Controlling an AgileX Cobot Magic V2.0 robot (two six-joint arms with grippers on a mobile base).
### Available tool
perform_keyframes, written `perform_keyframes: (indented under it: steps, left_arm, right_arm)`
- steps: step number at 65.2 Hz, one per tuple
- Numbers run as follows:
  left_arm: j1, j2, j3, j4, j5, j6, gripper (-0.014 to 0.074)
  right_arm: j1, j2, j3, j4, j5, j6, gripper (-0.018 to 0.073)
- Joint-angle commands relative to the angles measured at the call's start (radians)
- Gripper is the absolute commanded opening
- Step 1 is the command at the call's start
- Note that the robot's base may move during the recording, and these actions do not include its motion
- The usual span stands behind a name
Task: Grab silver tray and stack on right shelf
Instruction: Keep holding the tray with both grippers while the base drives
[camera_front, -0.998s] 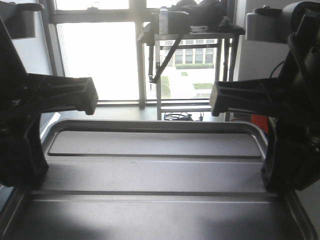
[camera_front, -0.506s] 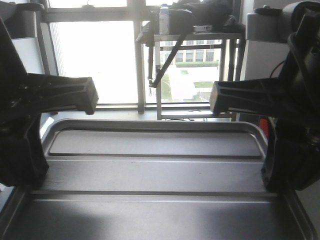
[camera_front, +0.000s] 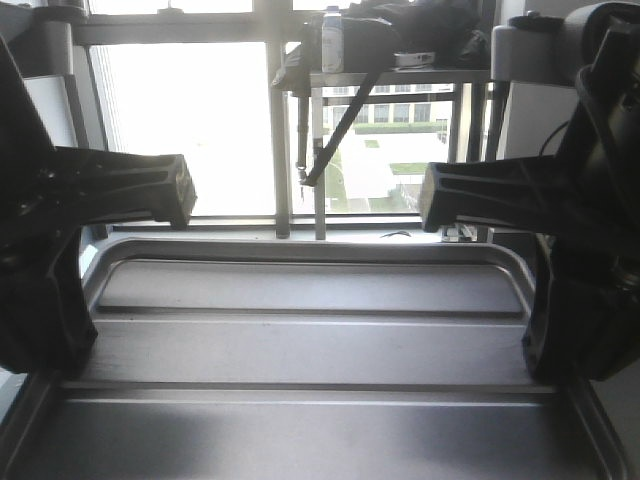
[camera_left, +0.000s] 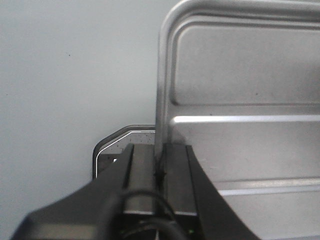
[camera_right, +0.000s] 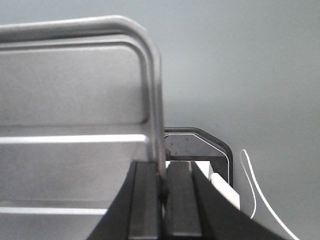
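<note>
left gripper (camera_left: 159, 167) and right gripper (camera_right: 162, 182) both chunky matte black plastic, long flat squared-off fingers (camera_right: 145, 200), thin black cable (camera_left: 142, 197) draped over left one

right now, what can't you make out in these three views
The right shelf: in no view.
Near edge of the silver tray: cut off by the front view's bottom edge; each wrist view crops its far side.
Whatever is under the tray: hidden by its floor.
Pad contact of the left gripper and right gripper: covered by fingers and rim, wrist views.
Label of the bottle: too small and backlit, front view.
</note>
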Motion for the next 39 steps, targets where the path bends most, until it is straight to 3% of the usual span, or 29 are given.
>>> perform_keyframes:
  steps: [1, 39]
  left_arm:
    - [-0.007, -0.030, -0.021, 0.013, 0.006, -0.005, -0.0100]
    - [-0.007, -0.030, -0.021, 0.013, 0.006, -0.005, -0.0100]
  right_arm:
    - [-0.003, -0.030, -0.024, -0.036, -0.020, 0.007, 0.0058]
    - [-0.003, -0.030, -0.024, -0.036, -0.020, 0.007, 0.0058]
